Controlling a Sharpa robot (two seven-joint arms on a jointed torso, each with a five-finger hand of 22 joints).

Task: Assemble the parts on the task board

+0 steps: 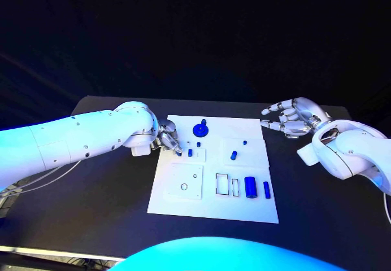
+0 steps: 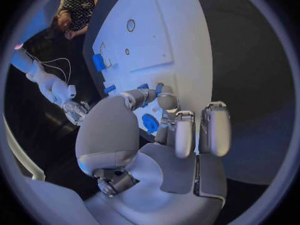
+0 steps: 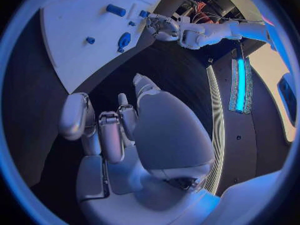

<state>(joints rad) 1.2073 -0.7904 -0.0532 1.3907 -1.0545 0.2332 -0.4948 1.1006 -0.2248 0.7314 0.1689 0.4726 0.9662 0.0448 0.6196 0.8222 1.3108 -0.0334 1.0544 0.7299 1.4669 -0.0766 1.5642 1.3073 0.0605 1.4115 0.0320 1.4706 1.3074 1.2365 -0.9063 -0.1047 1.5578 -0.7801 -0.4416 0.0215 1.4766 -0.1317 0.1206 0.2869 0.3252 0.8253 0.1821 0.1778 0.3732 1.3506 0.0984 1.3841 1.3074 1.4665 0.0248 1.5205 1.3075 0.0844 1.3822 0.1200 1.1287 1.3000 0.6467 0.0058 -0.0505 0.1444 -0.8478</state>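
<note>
Two hands show in the head view. The left hand (image 1: pixel 167 139) is at the left edge of the board (image 1: pixel 213 197), its fingertips right by a small blue peg (image 1: pixel 190 152). I think it already grips that peg, which calls for a careful pinch. More blue parts lie near. The right hand (image 1: pixel 291 118) hovers off the board's far right corner, fingers curled, holding nothing.

From the left wrist, the fingers (image 2: pixel 185 137) bend over blue parts (image 2: pixel 150 122); I think they grip one.

From the right wrist, the hand (image 3: pixel 119 130) is curled over the dark bench (image 3: pixel 37 110).
</note>
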